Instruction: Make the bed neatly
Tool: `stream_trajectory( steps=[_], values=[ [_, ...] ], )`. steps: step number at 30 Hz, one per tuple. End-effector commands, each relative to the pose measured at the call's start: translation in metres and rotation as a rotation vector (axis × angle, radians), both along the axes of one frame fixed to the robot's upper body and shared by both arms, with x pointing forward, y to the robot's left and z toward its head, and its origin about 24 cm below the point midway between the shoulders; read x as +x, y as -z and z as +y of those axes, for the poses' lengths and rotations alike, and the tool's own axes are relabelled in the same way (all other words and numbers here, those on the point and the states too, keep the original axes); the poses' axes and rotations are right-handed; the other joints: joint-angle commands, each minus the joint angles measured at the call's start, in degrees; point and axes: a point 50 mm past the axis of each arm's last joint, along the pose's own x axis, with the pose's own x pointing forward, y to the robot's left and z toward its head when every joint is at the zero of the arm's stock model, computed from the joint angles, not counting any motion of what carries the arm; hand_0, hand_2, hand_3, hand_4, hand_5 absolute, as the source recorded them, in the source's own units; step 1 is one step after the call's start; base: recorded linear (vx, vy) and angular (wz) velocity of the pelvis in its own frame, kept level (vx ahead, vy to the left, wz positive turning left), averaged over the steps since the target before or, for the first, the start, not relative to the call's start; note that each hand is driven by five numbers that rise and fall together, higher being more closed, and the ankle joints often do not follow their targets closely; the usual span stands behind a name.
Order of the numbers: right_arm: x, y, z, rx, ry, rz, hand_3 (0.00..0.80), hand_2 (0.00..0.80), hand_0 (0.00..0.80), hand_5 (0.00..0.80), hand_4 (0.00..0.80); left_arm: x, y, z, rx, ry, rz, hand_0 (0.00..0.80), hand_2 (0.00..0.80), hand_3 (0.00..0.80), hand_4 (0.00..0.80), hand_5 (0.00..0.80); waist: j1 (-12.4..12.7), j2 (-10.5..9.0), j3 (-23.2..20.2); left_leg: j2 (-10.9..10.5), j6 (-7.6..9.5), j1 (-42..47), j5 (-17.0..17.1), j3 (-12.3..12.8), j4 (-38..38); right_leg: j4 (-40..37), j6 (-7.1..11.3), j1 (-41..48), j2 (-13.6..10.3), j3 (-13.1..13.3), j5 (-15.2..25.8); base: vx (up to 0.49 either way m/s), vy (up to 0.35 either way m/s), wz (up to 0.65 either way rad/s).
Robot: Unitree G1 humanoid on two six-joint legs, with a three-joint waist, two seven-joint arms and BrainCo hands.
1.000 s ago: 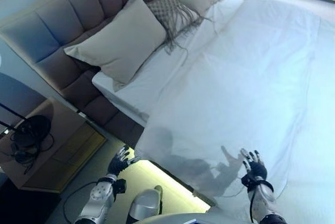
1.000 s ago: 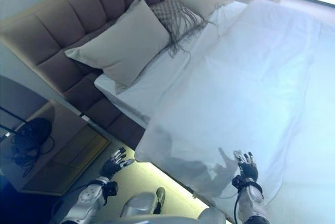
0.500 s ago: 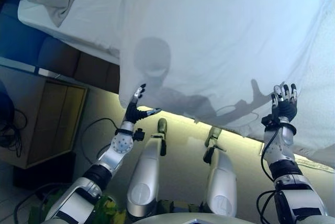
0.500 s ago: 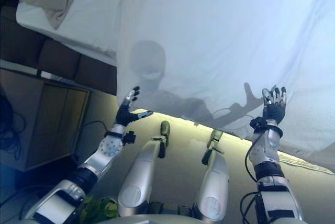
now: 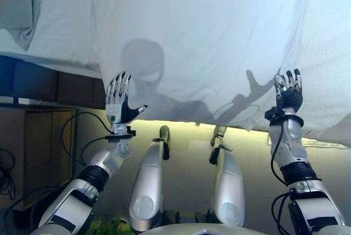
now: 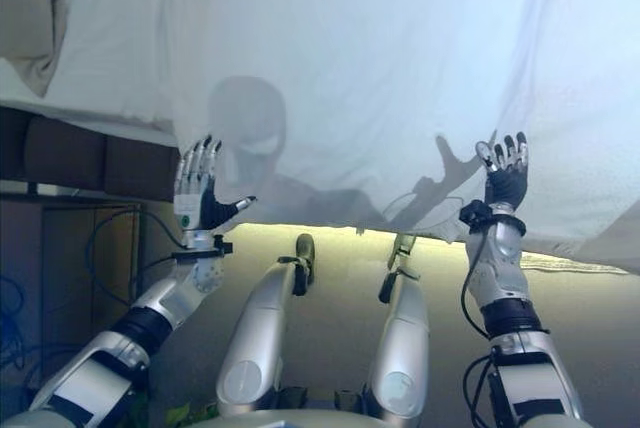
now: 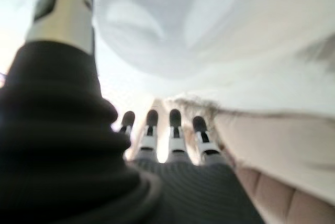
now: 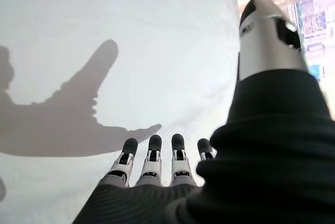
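Observation:
A white duvet (image 5: 208, 26) covers the bed and hangs over its near side, its lower edge running behind both wrists. My left hand (image 5: 118, 103) is raised with straight fingers (image 7: 175, 135), open and empty, in front of the duvet's hanging left corner. My right hand (image 5: 288, 95) is raised with straight fingers (image 8: 152, 161), open and empty, close against the hanging duvet further right. I cannot tell whether either hand touches the cloth. A beige pillow (image 5: 13, 4) shows at the far upper left.
The bed's dark padded base (image 5: 55, 84) shows under the duvet at the left. A wooden nightstand (image 5: 33, 147) with cables (image 5: 8, 169) stands at the far left. A lit yellowish strip of floor (image 5: 186, 130) runs under the bed's edge.
The camera has tilted down towards the bed's side. My left hand has lowered and turned upright with fingers straight. My right hand has lowered slightly against the duvet.

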Motion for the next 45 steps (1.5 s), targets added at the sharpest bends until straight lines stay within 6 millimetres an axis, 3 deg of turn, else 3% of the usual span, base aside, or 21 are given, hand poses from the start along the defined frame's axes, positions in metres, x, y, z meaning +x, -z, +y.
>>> stream_trajectory(
  steps=[1,5,8,14,29,30,32,35,36,45],
  values=[
    [0.003,-0.039,0.007,-0.092,-0.042,-0.116,0.0,0.0,0.0,0.0,0.0,0.005,-0.006,0.005,0.116,-0.085,-0.057,0.0,0.0,0.0,0.0,0.0,0.6,1.87,-0.2,-1.3,-2.53,-0.3,12.9,-5.2,-11.0,10.5,3.46,-3.2,0.6,-0.2,-1.3,-0.002,0.068,-0.17],
    [0.008,-0.058,0.031,-0.113,-0.112,-0.172,0.0,0.0,0.0,0.0,0.0,0.014,-0.008,0.005,0.221,-0.134,-0.063,0.0,0.0,0.0,0.0,0.0,-0.4,1.05,0.2,-1.0,-2.85,-1.9,13.1,-5.2,-10.7,9.9,3.9,-5.0,0.8,0.1,-0.6,-0.008,0.048,-0.13],
    [0.007,-0.069,0.039,-0.116,-0.135,-0.202,0.0,0.0,0.0,0.0,0.0,0.019,-0.012,0.017,0.269,-0.196,-0.056,0.0,0.0,0.0,0.0,0.0,-1.2,0.1,0.2,-0.8,-3.03,-3.3,13.0,-4.9,-10.1,8.9,3.83,-6.2,1.1,0.2,0.5,0.005,0.037,-0.13],
    [-0.001,-0.074,0.041,-0.1,-0.169,-0.23,0.0,0.0,0.0,0.0,0.0,0.023,-0.016,0.045,0.304,-0.314,-0.021,0.0,0.0,0.0,0.0,0.0,-2.6,-1.13,0.2,0.1,-3.1,-6.2,12.6,-4.1,-7.7,9.3,3.55,-9.2,0.9,0.6,1.9,-0.003,0.029,-0.09],
    [0.0,-0.079,0.043,-0.112,-0.256,-0.258,0.0,0.0,0.0,0.0,0.0,0.033,-0.028,0.085,0.417,-0.529,0.138,0.0,0.0,0.0,0.0,0.0,-3.6,-1.84,0.2,2.0,-3.79,-12.0,12.8,-4.1,-3.1,12.9,3.76,-14.6,-0.3,1.8,3.7,-0.012,0.021,-0.16],
    [0.0,-0.078,0.044,-0.11,-0.261,-0.257,0.0,0.0,0.0,0.0,0.0,0.032,-0.026,0.089,0.416,-0.547,0.157,0.0,0.0,0.0,0.0,0.0,-3.4,-1.83,0.2,2.4,-4.23,-11.5,11.0,-4.6,-2.3,14.0,4.49,-14.3,-0.1,2.2,2.2,-0.017,-0.022,-0.09],
    [0.001,-0.078,0.043,-0.102,-0.265,-0.261,0.0,0.0,0.0,0.0,0.0,0.032,-0.027,0.095,0.408,-0.565,0.187,0.0,0.0,0.0,0.0,0.0,-3.5,-2.23,0.2,2.6,-3.92,-13.3,12.6,-4.2,-2.0,13.8,3.9,-15.7,-0.3,1.9,3.8,-0.055,-0.03,-0.04],
    [0.001,-0.076,0.042,-0.078,-0.265,-0.26,0.0,0.0,0.0,0.0,0.0,0.032,-0.025,0.098,0.416,-0.564,0.216,0.7,0.7,0.7,0.7,0.7,-3.2,-2.32,0.2,3.0,-4.28,-12.7,10.7,-4.8,-1.1,14.8,4.65,-15.1,-0.1,2.1,2.4,0.071,-0.038,0.0],
    [0.001,-0.075,0.041,-0.072,-0.266,-0.26,0.0,0.0,0.0,0.0,0.0,0.032,-0.024,0.098,0.414,-0.562,0.219,0.8,0.8,0.8,0.8,0.8,-3.1,-2.37,0.2,3.1,-4.27,-12.8,10.6,-4.8,-1.0,14.9,4.67,-15.2,-0.2,2.0,2.5,-0.015,-0.019,0.03],
    [0.002,-0.072,0.037,-0.065,-0.279,-0.264,0.0,0.0,0.0,0.0,0.0,0.032,-0.025,0.101,0.406,-0.549,0.202,0.8,0.8,0.8,0.8,0.8,-2.9,-2.71,0.2,3.4,-4.34,-13.6,10.4,-5.2,0.0,15.8,4.71,-15.6,-0.5,1.8,2.5,0.0,0.0,0.0]
  ],
)
